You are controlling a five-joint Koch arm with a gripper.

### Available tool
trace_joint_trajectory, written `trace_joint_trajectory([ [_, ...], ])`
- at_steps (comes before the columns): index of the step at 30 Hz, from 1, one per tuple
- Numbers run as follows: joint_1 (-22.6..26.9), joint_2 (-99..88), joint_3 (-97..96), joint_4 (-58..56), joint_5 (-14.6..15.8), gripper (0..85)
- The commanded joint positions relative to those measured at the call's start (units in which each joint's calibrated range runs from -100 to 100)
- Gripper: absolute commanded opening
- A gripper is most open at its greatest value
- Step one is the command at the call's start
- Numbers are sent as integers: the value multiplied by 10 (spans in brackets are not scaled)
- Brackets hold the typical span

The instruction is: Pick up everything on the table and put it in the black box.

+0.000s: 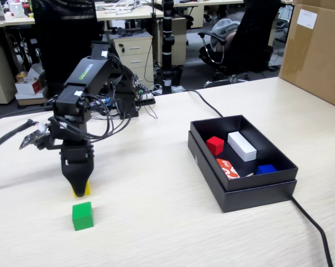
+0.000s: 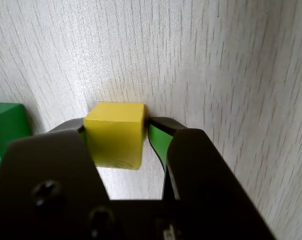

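My gripper (image 1: 81, 188) points straight down on the left of the table (image 1: 156, 222). Its jaws stand on either side of the yellow cube (image 1: 83, 190), which rests on the table. In the wrist view the yellow cube (image 2: 114, 134) sits between the jaws of my gripper (image 2: 115, 125). The left jaw is against the cube and the right green pad (image 2: 158, 142) stands a narrow gap off it. The green cube (image 1: 82, 216) lies just in front, and shows at the left edge of the wrist view (image 2: 8, 125). The red cube (image 1: 215, 145) lies inside the black box (image 1: 250, 194) at the right.
The box also holds a long white block (image 1: 242, 146), a red-and-white card (image 1: 227, 168) and a small blue thing (image 1: 265, 169). A black cable (image 1: 314, 225) runs from the box to the front right. A brown carton (image 1: 317, 50) stands at the back right.
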Motion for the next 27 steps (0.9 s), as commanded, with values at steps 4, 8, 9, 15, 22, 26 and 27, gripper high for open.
trace_joint_trajectory([
  [4, -3, -7, 13, 5, -3, 44],
  [8, -1, -54, -20, 3, -2, 23],
  [9, 2, -80, -36, -3, -1, 23],
  [15, 48, -295, -131, -86, 28, 24],
  [22, 157, -561, -300, -89, 91, 25],
  [26, 249, -643, -317, -88, 154, 25],
  [27, 265, -643, -308, -88, 167, 25],
])
